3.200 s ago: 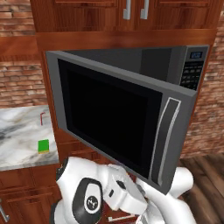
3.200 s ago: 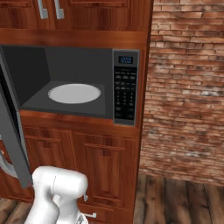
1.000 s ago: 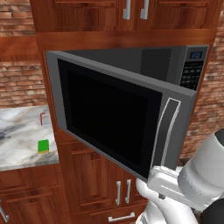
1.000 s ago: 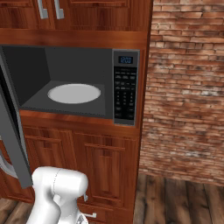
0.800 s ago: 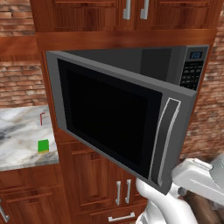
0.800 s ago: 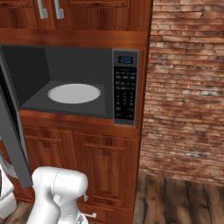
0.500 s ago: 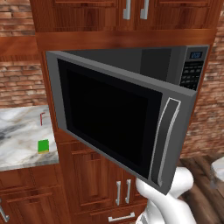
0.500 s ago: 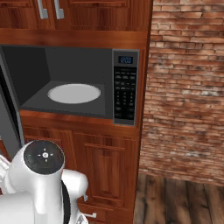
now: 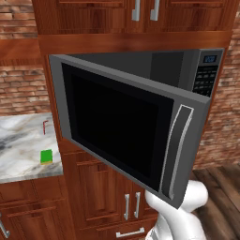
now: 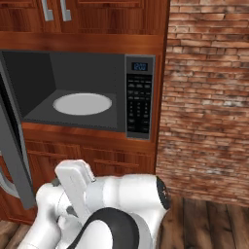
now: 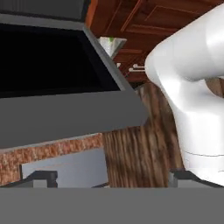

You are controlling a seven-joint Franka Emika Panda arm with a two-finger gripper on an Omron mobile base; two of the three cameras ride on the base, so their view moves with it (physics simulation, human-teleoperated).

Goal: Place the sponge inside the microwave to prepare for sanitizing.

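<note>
**A:** Left base view: what has changed at the microwave (image 9: 140, 126)?

**B:** Its dark glass door hangs open as before. The white arm, seen at the lower right half a second ago, now has its hand out of view, with only its lower links still by the door's corner; in the right base view it has swung across the lower cabinets.

**A:** And the sponge (image 9: 46, 156)?

**B:** It lies near the right edge of the marble counter (image 9: 18, 150), just below a thin red stick (image 9: 44, 126), well apart from the gripper (image 11: 111, 179), whose dark fingertips (image 11: 41, 177) stand spread wide, holding nothing.

**A:** Surfaces?

**B:** Grey frame, curved handle, pale round turntable (image 10: 82, 104), keypad with blue display; reddish wood cabinets (image 9: 93, 187), brick wall (image 10: 209, 97), plank floor.
</note>
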